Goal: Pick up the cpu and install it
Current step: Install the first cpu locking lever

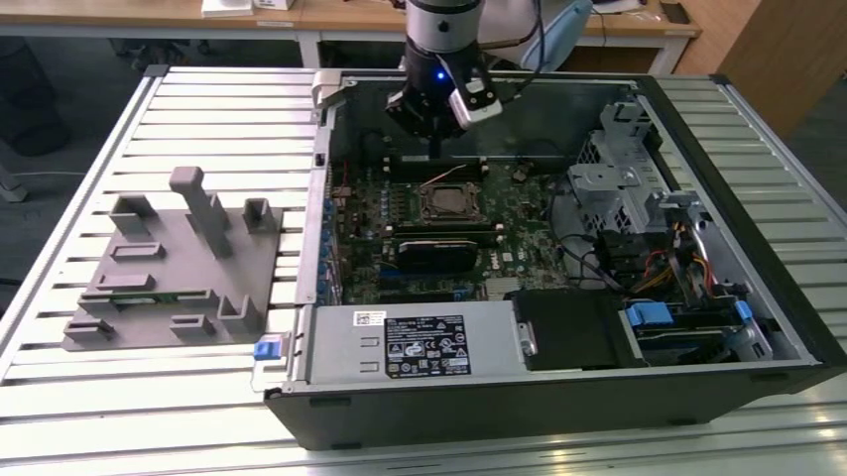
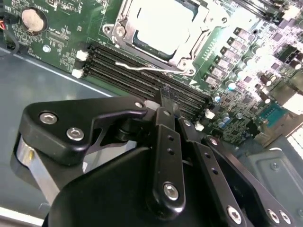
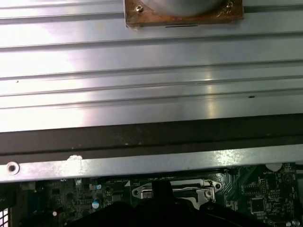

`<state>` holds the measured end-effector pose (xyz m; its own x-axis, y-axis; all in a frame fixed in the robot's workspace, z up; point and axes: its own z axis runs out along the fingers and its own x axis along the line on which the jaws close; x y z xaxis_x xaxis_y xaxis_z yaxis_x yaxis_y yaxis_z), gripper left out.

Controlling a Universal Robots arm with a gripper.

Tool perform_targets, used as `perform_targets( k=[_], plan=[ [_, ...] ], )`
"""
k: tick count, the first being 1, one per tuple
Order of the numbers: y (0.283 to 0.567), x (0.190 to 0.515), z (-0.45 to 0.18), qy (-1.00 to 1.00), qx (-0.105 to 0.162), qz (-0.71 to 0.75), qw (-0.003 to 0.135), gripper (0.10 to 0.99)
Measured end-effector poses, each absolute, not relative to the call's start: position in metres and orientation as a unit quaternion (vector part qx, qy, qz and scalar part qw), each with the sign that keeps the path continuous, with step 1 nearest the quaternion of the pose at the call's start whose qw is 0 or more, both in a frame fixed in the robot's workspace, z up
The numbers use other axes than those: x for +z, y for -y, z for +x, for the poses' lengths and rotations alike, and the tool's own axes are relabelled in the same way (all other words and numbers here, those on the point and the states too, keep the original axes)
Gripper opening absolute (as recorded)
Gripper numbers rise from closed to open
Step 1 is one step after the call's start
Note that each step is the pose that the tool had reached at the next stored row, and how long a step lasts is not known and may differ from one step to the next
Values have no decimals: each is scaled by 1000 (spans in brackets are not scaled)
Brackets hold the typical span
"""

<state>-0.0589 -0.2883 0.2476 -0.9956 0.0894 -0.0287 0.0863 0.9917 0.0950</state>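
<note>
Hand (image 2: 163,97) over the memory slots beside the socket
The cpu (image 2: 158,23) lies seated just ahead of the hand; fingers look pressed together, pinching nothing

no text can be read for sure. the power supply (image 1: 413,342) in the exterior view carries a white label (image 1: 369,319) and a black label (image 1: 429,354) w/ tiny print, too small to make out. markings on the motherboard (image 2: 246,90) in the second wrist view are just as illegible.
</note>
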Motion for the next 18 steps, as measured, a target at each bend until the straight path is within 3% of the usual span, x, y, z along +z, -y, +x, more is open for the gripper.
perform_targets(
  k=[18],
  plan=[
    [289, 229, -44, -999, 46, 25, 16, 106]
  ],
)
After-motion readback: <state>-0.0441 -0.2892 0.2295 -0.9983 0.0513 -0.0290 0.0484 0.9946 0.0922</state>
